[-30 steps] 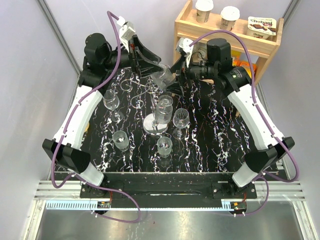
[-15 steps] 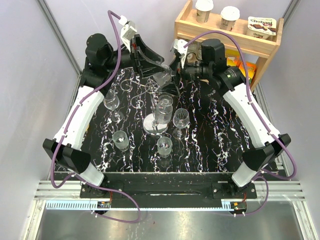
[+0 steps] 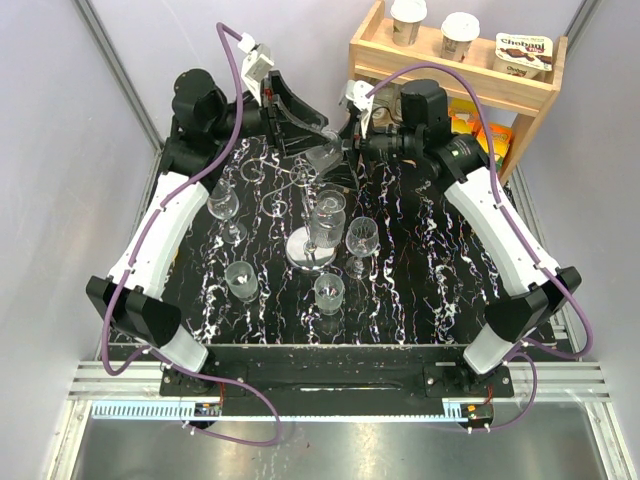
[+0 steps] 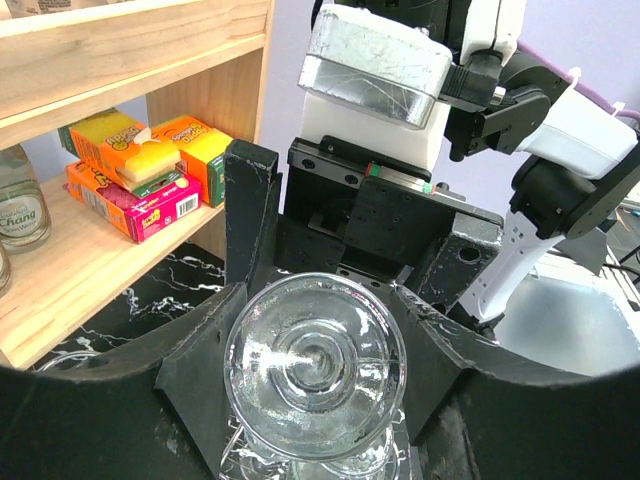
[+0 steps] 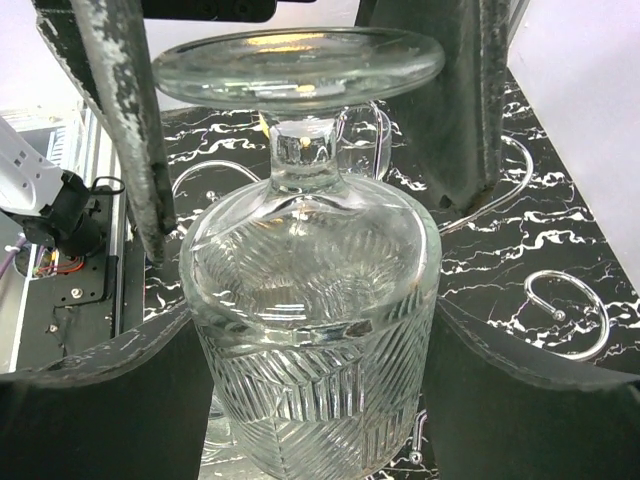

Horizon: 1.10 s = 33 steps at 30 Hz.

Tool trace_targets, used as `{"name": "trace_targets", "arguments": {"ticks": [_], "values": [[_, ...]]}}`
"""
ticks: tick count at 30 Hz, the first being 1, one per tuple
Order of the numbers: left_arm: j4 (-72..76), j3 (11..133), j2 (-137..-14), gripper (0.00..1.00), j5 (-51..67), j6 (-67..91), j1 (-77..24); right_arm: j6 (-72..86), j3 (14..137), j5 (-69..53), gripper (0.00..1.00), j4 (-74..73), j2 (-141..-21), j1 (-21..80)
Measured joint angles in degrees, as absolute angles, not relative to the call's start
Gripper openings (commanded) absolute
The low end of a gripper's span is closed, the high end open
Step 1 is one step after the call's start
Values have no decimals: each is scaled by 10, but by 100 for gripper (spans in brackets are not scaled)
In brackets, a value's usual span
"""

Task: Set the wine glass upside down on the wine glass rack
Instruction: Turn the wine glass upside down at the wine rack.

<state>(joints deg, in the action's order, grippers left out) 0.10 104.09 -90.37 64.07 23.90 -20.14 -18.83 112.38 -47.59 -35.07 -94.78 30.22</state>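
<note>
A clear wine glass [image 3: 324,155] hangs in the air at the back of the table, held between both grippers. My left gripper [image 3: 303,128] is shut on its round foot [image 4: 315,365], with a finger against each side. My right gripper [image 3: 347,150] is shut on its ribbed bowl [image 5: 312,360]. In the right wrist view the foot [image 5: 300,62] sits between the left gripper's dark fingers [image 5: 130,130]. The silver wire wine glass rack [image 3: 309,251] stands just in front, with curled arms [image 3: 272,203]. One glass [image 3: 328,215] hangs on it.
Several other glasses stand on the black marbled table [image 3: 430,270]: one far left [image 3: 222,205], one front left [image 3: 241,280], one front centre [image 3: 329,292], one right of the rack [image 3: 362,238]. A wooden shelf [image 3: 455,78] with cups and boxes stands at the back right.
The right arm has moved slightly left. The glass and both grippers have shifted slightly with it. The right gripper has just closed on the bowl; the left grip is unchanged.
</note>
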Motion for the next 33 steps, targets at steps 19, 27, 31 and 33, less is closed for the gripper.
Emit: {"name": "trace_targets", "arguments": {"ticks": [19,27,31,33], "values": [[1,1016,-856,99,649,219,-141,-182,1080,-437,0,-353,-913,303],[-178,1030,-837,99,623,19,-95,-180,1078,-415,0,-354,-910,303],[-296,1039,-837,99,598,-102,-97,-175,1077,-397,0,-354,-895,303],[-329,1044,-839,98,587,-142,-97,-172,1074,-387,0,-354,-885,303]]}}
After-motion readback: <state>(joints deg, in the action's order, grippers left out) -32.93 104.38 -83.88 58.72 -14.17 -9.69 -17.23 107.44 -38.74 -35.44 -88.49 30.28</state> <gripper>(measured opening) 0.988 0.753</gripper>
